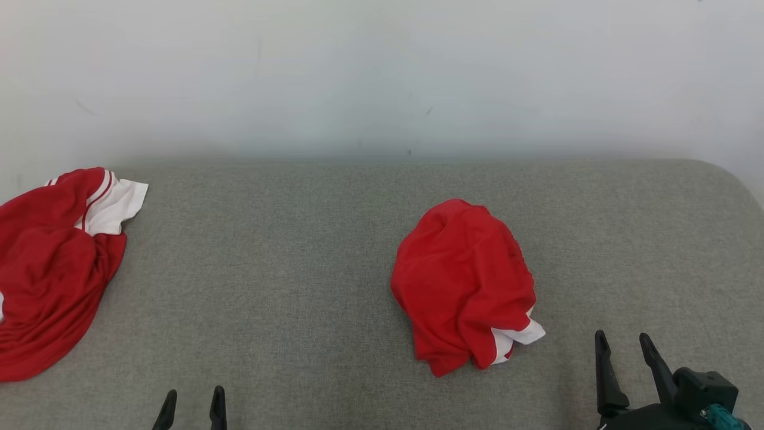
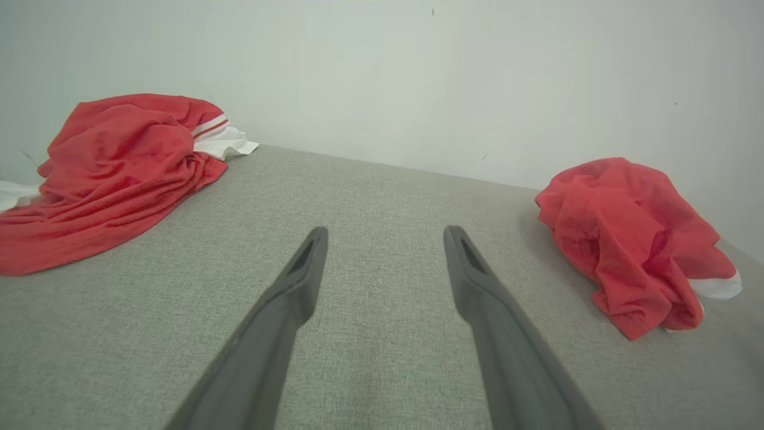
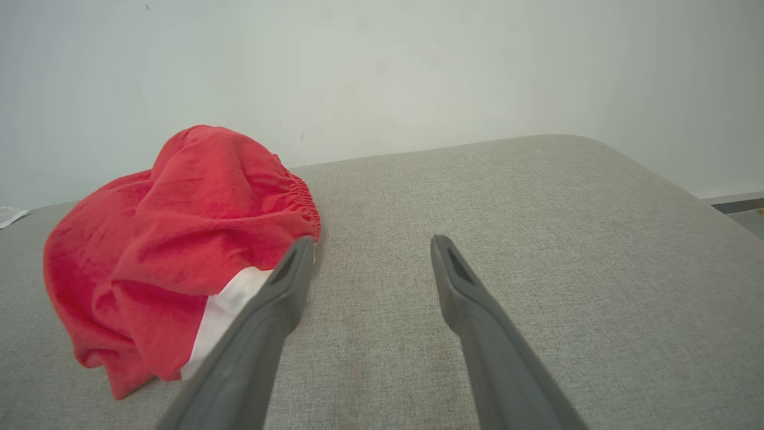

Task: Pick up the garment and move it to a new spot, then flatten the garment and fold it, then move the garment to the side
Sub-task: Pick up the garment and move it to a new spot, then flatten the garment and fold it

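Shorts (image 1: 462,286) lie crumpled right of centre on the grey cushion (image 1: 286,269), jersey (image 1: 54,269) way off left. My left gripper (image 1: 194,391) and right gripper (image 1: 622,335) hover near, fingers apart, empty.

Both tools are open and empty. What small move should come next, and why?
Probably the right tool should ease forward and left toward the crumpled red garment: that tool is open, empty and nearer, and the garment lies bunched on the grey cushion.

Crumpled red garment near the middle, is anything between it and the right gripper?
Nothing visible does. Only bare grey cushion separates the open right gripper from the crumpled red garment. The second red garment lies far off at the left edge, well out of the path.
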You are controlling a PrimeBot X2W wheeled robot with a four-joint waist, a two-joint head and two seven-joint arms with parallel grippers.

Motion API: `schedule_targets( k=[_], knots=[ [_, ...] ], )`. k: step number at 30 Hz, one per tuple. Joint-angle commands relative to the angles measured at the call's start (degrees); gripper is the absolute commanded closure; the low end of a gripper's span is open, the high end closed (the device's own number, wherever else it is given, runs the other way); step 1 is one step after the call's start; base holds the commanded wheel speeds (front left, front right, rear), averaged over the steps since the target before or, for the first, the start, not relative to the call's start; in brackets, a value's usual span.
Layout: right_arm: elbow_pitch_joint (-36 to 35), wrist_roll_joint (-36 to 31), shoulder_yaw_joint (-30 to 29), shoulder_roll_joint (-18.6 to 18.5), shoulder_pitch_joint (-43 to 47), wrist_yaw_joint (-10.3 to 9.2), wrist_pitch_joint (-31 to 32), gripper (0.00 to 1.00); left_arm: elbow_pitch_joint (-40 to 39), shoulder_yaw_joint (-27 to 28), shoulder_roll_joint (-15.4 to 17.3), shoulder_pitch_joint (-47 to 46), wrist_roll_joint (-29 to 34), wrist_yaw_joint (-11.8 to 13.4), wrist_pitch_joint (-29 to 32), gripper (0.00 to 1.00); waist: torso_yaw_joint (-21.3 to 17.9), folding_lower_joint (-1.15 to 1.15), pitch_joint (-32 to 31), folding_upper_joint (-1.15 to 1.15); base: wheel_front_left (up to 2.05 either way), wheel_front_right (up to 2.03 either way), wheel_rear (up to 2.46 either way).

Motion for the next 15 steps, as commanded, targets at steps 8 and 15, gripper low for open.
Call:
schedule_targets(
  k=[8, 15],
  knots=[
    [-0.32, -0.51, 0.43, -0.04, 0.29, -0.12, 0.34, 0.00, -0.07, -0.59, -0.09, -0.46, 0.55, -0.28, -0.16, 0.00, -0.48, 0.01, 0.31, 0.00, 0.00, 0.00, 0.00],
    [-0.73, -0.46, 0.60, -0.04, 0.04, -0.12, 0.61, 0.00, -0.35, -1.46, 0.51, -0.85, 0.25, -0.30, -0.16, 0.00, -0.64, 0.01, 0.68, 0.00, 0.00, 0.00, 0.00]
  ],
)
